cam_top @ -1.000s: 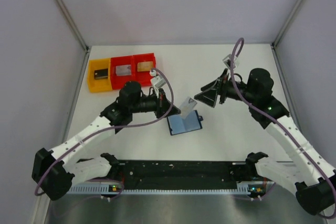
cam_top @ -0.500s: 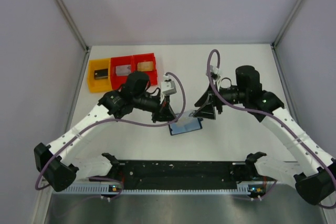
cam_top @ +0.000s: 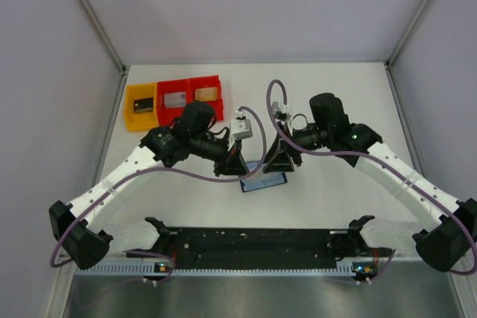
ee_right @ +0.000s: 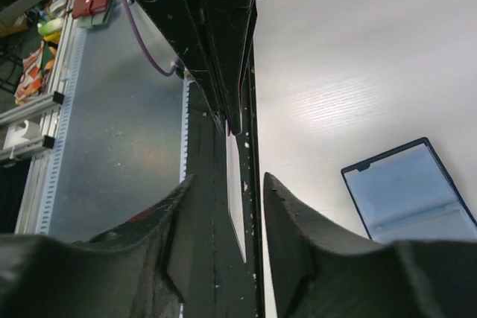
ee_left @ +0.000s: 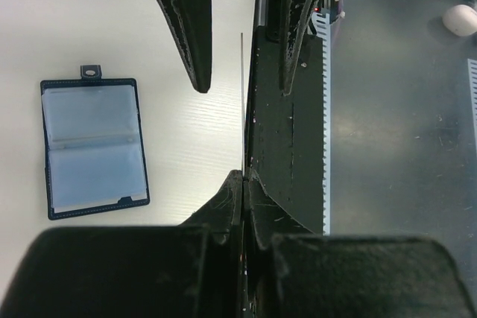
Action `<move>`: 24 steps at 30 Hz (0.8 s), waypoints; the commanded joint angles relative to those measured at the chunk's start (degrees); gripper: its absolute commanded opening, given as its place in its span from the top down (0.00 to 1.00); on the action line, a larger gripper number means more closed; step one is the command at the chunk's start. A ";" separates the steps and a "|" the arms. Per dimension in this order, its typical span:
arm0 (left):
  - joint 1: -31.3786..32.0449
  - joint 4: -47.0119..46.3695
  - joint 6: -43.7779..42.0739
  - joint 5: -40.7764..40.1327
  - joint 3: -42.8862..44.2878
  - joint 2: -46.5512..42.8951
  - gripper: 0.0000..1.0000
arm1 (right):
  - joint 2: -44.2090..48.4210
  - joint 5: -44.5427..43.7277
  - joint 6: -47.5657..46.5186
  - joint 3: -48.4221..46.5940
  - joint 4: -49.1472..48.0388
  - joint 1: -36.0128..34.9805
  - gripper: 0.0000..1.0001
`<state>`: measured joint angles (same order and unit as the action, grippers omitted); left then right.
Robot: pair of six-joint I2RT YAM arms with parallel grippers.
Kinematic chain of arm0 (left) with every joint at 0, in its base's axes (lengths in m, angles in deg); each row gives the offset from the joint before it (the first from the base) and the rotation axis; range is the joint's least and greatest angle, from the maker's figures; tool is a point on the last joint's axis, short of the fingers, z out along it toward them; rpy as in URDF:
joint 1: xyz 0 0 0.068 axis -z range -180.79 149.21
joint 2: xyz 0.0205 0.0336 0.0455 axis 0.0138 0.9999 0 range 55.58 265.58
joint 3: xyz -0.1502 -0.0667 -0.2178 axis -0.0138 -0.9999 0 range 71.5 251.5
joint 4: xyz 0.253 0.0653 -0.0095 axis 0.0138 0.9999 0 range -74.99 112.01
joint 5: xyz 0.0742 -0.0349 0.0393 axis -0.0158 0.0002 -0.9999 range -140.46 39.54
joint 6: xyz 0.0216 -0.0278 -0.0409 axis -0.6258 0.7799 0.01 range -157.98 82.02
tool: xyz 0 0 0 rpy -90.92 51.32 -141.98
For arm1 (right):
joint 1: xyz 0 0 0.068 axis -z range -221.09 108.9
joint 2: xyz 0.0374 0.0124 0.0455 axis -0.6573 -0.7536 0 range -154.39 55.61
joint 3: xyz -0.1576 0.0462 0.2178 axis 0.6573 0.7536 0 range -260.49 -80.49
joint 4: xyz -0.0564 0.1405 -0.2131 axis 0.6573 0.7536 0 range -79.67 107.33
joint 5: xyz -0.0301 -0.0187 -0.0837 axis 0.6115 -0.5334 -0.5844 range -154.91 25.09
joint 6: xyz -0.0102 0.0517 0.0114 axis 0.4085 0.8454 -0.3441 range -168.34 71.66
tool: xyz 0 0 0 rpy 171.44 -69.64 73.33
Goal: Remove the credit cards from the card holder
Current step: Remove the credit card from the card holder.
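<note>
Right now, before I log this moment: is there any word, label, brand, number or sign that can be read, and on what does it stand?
No text can be read in any view.
The card holder: open, plain pale-blue pockets, no print visible.
The card in the left hand: seen edge-on, faces hidden.
Items in the bins: too small to read.
</note>
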<state>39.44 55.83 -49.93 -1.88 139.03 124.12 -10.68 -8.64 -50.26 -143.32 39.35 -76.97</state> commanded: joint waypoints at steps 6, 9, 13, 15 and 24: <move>0.20 -1.70 0.07 -1.98 1.12 -1.90 1.00 | -0.69 -2.82 -0.73 -3.53 -0.45 -1.48 1.00; -0.06 -9.06 6.29 -9.69 -2.04 -5.59 0.87 | -0.08 -7.38 3.21 -3.09 -2.46 -1.39 1.00; -2.08 -25.65 22.19 -24.38 -11.77 -13.58 0.57 | 3.43 -13.81 19.09 3.39 -17.81 -0.07 1.00; -2.52 -36.02 29.58 -30.17 -17.92 -18.41 0.45 | 5.36 -17.76 27.27 6.65 -26.43 0.28 1.00; -2.35 -66.89 59.99 -40.14 -40.18 -29.07 0.26 | 9.59 -34.99 56.29 22.65 -58.52 0.02 1.00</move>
<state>37.01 8.91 -7.39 -37.07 104.36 95.42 -2.44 -34.17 -11.44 -125.87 1.01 -76.91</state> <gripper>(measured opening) 0.743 0.006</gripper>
